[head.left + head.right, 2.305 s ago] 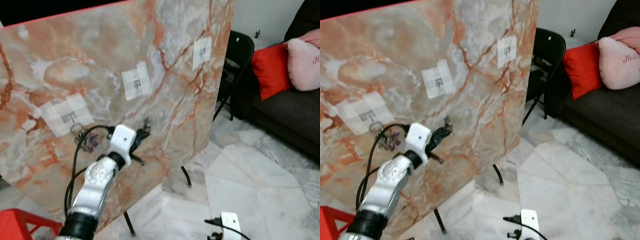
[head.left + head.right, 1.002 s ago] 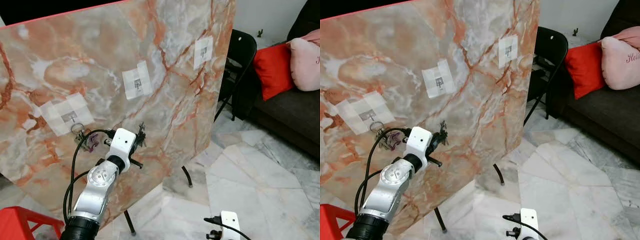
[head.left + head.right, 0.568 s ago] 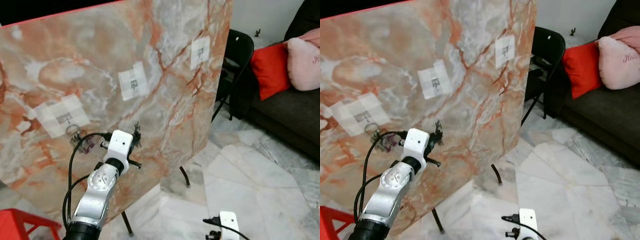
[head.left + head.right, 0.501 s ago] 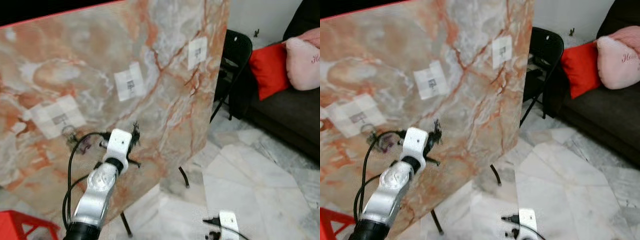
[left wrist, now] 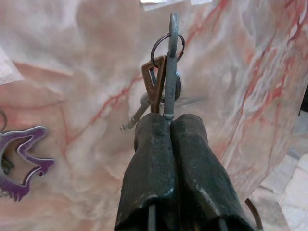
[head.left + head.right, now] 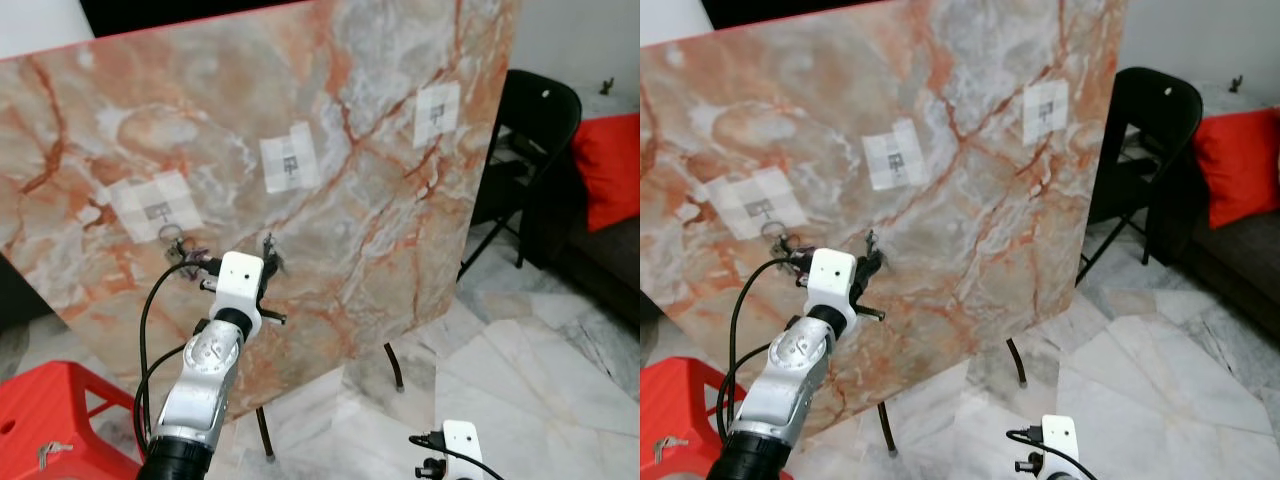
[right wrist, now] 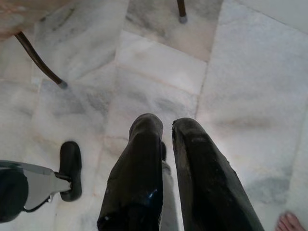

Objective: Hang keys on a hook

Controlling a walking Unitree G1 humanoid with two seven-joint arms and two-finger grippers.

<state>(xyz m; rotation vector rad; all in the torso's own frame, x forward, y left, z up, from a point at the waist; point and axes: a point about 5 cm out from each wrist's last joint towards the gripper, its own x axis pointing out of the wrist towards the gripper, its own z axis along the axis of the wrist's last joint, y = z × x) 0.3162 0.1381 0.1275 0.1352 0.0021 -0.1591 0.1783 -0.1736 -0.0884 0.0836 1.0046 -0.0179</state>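
My left gripper (image 6: 268, 258) is shut on a bunch of keys (image 5: 163, 72), which it holds upright close in front of the tilted marble board (image 6: 380, 230). The ring and a bronze key stick up past the fingertips (image 5: 154, 126). Three taped white patches carry hooks: the left hook (image 6: 157, 211), the middle hook (image 6: 288, 166) above the gripper, and the right hook (image 6: 437, 108). A purple keychain (image 5: 24, 159) hangs under the left hook, beside the gripper. My right gripper (image 7: 166, 126) hangs low over the floor, fingers slightly apart and holding nothing.
The board stands on thin black legs (image 6: 395, 365) over a marble tile floor. A black folding chair (image 6: 540, 130) and a sofa with a red cushion (image 6: 610, 170) are to the right. A red stool (image 6: 60, 420) stands at lower left. A person's toes (image 7: 288, 222) touch the floor nearby.
The whole picture has shifted, so the camera moved. The left gripper still grips the keys and has drifted slightly left along the board, now below the middle hook.
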